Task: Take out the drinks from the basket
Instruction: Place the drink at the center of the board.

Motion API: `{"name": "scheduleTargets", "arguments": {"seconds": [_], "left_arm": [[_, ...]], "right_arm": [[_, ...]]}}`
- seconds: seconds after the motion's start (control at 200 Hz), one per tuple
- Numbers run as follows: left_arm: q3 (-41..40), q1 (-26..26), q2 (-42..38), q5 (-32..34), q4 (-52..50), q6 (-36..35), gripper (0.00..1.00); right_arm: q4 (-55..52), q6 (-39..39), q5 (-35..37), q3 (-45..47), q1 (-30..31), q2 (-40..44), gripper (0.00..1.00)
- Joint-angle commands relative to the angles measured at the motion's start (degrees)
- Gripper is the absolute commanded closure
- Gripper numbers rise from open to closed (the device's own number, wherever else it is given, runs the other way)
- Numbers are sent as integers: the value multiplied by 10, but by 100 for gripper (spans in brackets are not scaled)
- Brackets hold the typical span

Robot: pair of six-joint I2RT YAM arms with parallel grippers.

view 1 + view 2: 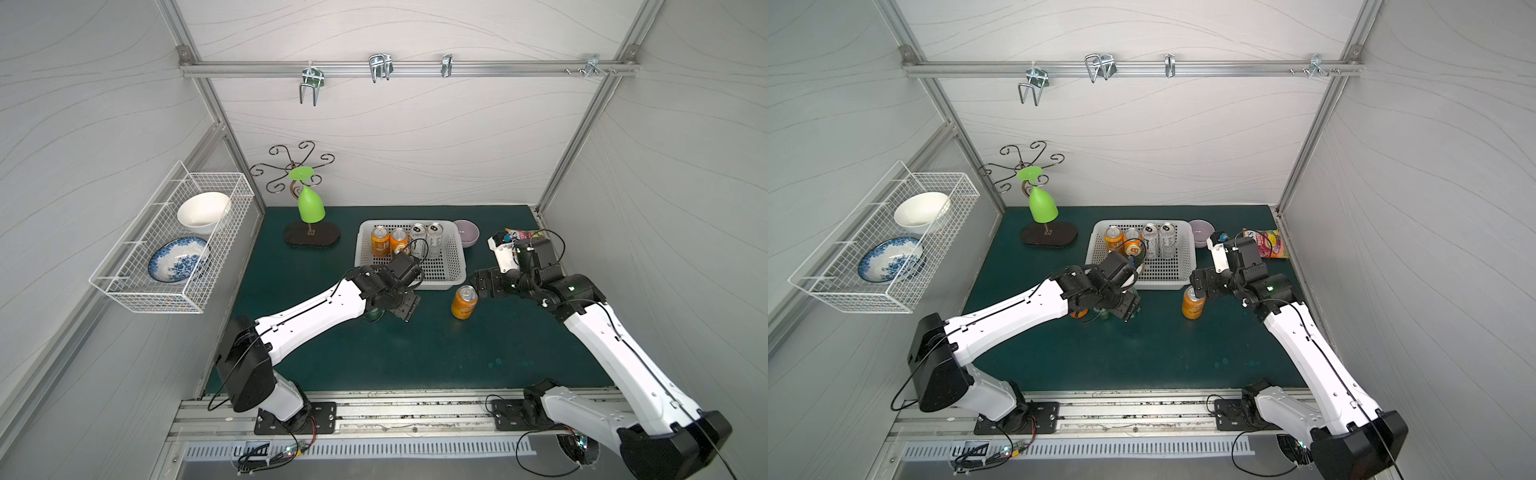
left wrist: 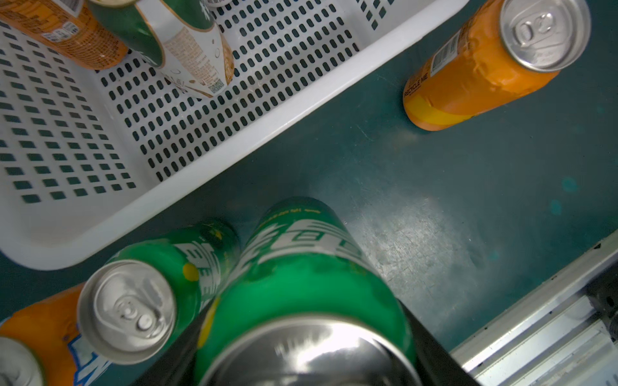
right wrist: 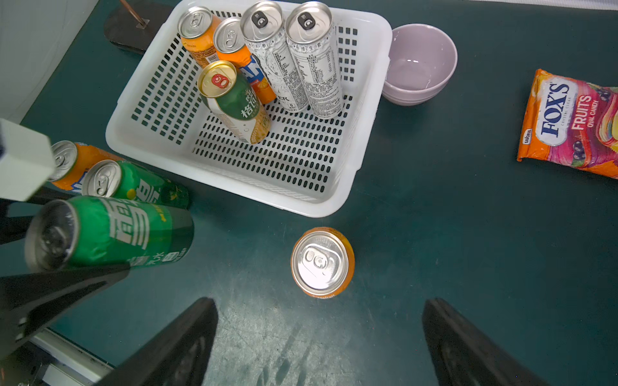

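Glossy metal cans, smooth white plastic basket, scuffed matt tabletop

Four orange cans, two green cans, one green-white can and two slim silver cans: nine in all. One basket, one purple bowl, one candy bag, one green glass. One wire rack, one white bowl, one blue bowl.

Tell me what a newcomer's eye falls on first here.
The white basket sits in the middle of the green mat with five drink cans inside. Just in front of it the left gripper is shut on a green can, while the open right gripper is poised by a lone orange can standing on the mat. At the mat's far left a bright green goblet hangs upside down from a scrolled stand.
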State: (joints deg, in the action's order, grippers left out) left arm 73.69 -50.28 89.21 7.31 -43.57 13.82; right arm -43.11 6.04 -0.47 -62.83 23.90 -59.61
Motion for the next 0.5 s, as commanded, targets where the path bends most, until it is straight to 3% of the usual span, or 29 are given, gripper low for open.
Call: {"name": "scheduleTargets", "arguments": {"seconds": [0.0, 0.495], "left_arm": [[23, -7, 16, 24, 47, 6, 54], [17, -7, 66, 37, 78, 10, 53]], "right_arm": [[-8, 0, 3, 6, -4, 15, 1], [-11, -2, 6, 10, -10, 21, 1]]}}
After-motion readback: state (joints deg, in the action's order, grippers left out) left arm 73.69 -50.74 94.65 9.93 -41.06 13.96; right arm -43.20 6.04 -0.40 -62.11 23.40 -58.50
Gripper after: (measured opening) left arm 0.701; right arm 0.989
